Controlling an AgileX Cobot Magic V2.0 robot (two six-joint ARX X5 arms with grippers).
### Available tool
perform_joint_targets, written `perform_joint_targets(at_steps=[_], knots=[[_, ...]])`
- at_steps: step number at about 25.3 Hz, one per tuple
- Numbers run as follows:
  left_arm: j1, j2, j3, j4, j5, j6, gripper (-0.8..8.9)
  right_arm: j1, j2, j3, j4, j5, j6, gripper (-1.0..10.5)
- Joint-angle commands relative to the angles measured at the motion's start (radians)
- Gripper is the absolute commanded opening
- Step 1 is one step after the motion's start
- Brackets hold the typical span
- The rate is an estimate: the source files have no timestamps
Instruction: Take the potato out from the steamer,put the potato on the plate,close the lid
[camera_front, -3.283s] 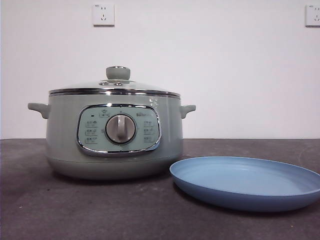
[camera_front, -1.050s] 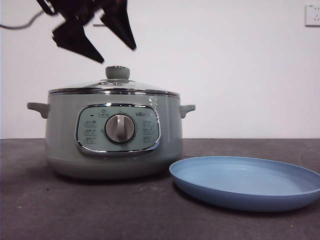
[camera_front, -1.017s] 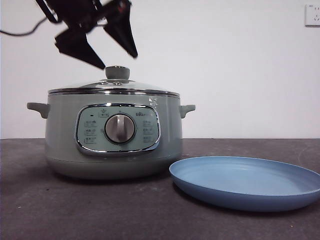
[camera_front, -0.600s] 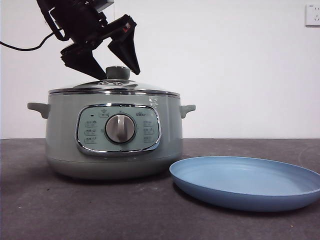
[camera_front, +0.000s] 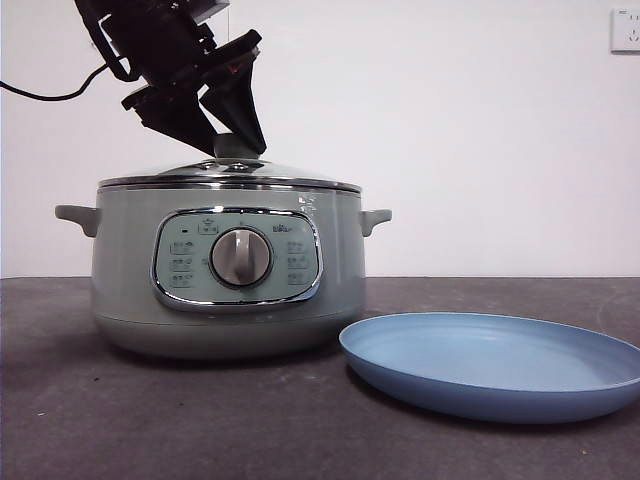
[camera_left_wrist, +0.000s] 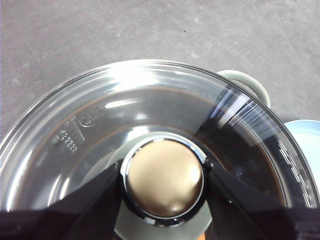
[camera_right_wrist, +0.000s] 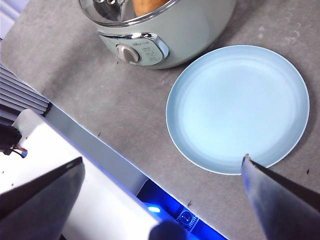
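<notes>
- I have the left gripper down at the top of the steamer, reaching in from the upper left of the front view, its two black jaws set on either side of the lid's knob.
- From the left wrist view, the jaws sit tight against the knob's chrome collar on both sides; I read that as clenched on the knob.
- The lid sits flat on the steamer's chrome rim, covering the pot.
- The potato is inside the steamer; I only catch an orange-brown patch of it through the glass in the right wrist view.
- The plate lies on the dark table just beside the steamer, on the side away from the working arm, and it holds nothing.
- My right gripper waits high over the table, off to the side of the plate, jaws spread wide and holding nothing.
- The steamer's control panel and dial face the front camera.
</notes>
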Motion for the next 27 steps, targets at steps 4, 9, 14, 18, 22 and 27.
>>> perform_joint_targets(at_steps=[4, 9, 14, 18, 22, 27], knots=[[0.001, -0.099, 0.001, -0.002, 0.008, -0.004, -0.12, 0.002, -0.002, 0.002, 0.05, 0.002, 0.039, 6.3], [0.01, -0.241, 0.001, -0.054, -0.037, -0.003, -0.12, 0.005, 0.025, 0.002, 0.146, -0.006, 0.121, 6.3], [0.03, -0.436, 0.001, -0.207, -0.072, -0.008, -0.12, 0.116, 0.137, 0.024, 0.296, -0.003, 0.228, 6.3], [0.048, -0.557, 0.001, -0.331, -0.115, -0.008, -0.12, 0.233, 0.28, 0.1, 0.395, 0.017, 0.267, 6.3], [0.057, -0.65, 0.001, -0.43, -0.171, -0.007, -0.12, 0.334, 0.441, 0.232, 0.407, 0.111, 0.269, 6.3], [0.061, -0.739, 0.001, -0.518, -0.193, -0.008, -0.12, 0.413, 0.64, 0.414, 0.407, 0.18, 0.269, 6.3]])
